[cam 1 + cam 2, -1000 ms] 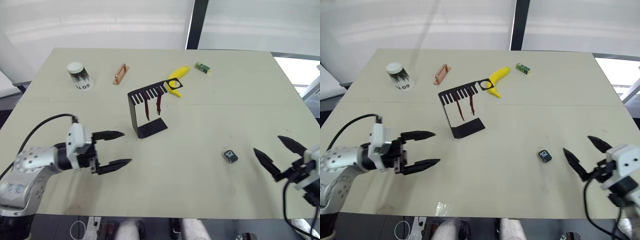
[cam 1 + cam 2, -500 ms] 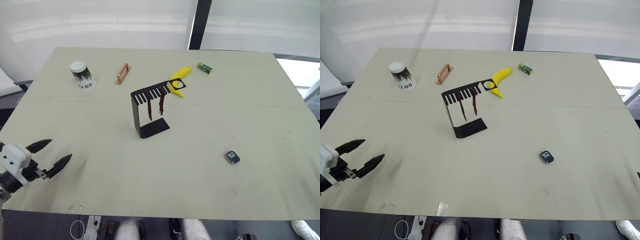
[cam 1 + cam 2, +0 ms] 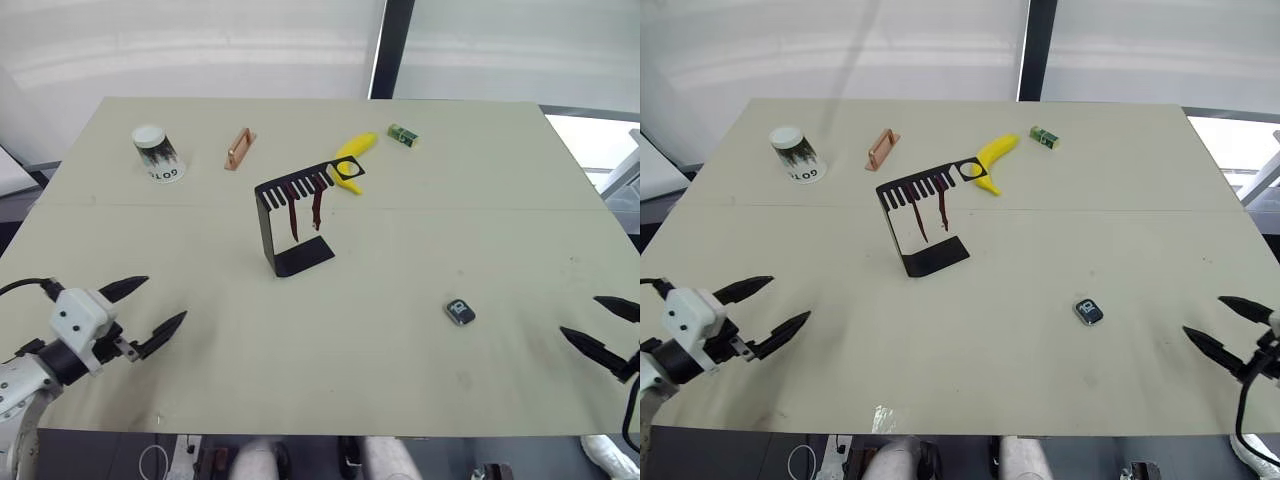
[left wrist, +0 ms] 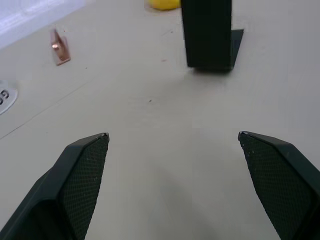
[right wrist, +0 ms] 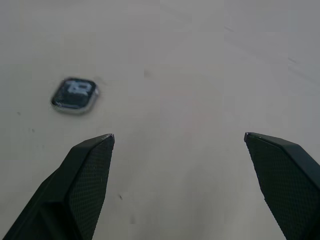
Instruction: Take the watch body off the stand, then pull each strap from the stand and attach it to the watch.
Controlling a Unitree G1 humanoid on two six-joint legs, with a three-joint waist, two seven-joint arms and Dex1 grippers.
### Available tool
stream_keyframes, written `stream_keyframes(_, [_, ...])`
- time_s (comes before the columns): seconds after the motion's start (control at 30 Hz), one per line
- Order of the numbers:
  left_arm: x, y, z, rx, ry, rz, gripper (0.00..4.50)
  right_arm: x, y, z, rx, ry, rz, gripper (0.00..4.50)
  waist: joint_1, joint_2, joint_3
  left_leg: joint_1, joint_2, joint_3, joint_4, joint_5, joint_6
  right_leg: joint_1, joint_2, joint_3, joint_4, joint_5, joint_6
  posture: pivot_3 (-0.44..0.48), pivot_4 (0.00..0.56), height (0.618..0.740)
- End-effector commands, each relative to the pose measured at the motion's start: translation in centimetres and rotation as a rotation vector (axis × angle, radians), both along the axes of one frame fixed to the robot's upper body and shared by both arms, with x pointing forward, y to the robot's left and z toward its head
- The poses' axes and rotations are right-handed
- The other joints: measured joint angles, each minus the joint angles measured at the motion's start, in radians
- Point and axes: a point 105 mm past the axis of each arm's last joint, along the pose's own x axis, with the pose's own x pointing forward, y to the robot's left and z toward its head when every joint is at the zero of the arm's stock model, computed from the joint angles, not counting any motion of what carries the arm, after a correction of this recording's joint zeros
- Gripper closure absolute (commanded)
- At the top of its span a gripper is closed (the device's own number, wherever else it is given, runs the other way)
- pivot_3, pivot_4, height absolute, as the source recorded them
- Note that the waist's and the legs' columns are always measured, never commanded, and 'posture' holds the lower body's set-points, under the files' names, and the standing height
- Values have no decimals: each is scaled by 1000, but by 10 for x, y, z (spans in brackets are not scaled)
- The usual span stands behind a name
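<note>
Watch body [image 3: 460, 312] lies right of stand [image 3: 290, 228].

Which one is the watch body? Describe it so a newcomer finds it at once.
Start at the black stand in the middle of the table, then look toward the robot's right and nearer edge. The watch body lies flat there alone on bare tabletop, ahead of the open right gripper. It is a small rounded square, dark-faced with a silvery rim.

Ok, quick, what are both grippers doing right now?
Left gripper: jaws open, empty, low over the table.
Right gripper: jaws open, empty, beside the watch body.
</note>
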Motion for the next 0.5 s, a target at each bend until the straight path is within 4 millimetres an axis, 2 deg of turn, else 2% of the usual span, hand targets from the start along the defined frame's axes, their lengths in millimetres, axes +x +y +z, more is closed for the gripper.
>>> stream_keyframes(0.03, [0, -45, 16, -93, -71, -30, 0, 2, 38, 20, 68, -106, 168, 77, 6, 0, 0, 0, 0, 0, 0, 0, 0, 0, 0, 0, 0, 0, 0, 0, 150, 729])
stream_keyframes(0.17, [9, -80, 19, -210, -130, 44, 0, 9, 71, 22, 122, -60, 274, 77, 23, 0, 0, 0, -1, 0, 1, 0, 1, 0, 0, 1, 0, 0, 1, 0, 150, 729])
stream_keyframes(0.27, [18, -94, 14, -215, -142, 104, 0, 14, 89, 30, 148, -87, 323, 77, 24, 0, 0, 0, -1, -1, 3, 0, 1, 1, 1, 1, 0, 1, 1, 0, 150, 729])
stream_keyframes(0.4, [36, -110, 1, -234, -111, 184, 0, 9, 116, 33, 160, -45, 427, 77, 25, 0, 0, 0, -1, -2, 3, 0, 1, 1, 1, 1, 0, 1, 1, 0, 150, 729])
stream_keyframes(0.5, [47, -120, 0, -247, -115, 232, 0, 4, 128, 35, 159, -28, 465, 77, 27, 0, 0, 0, -1, -2, 3, 0, 2, 2, 1, 0, 0, 1, 1, 0, 150, 729])
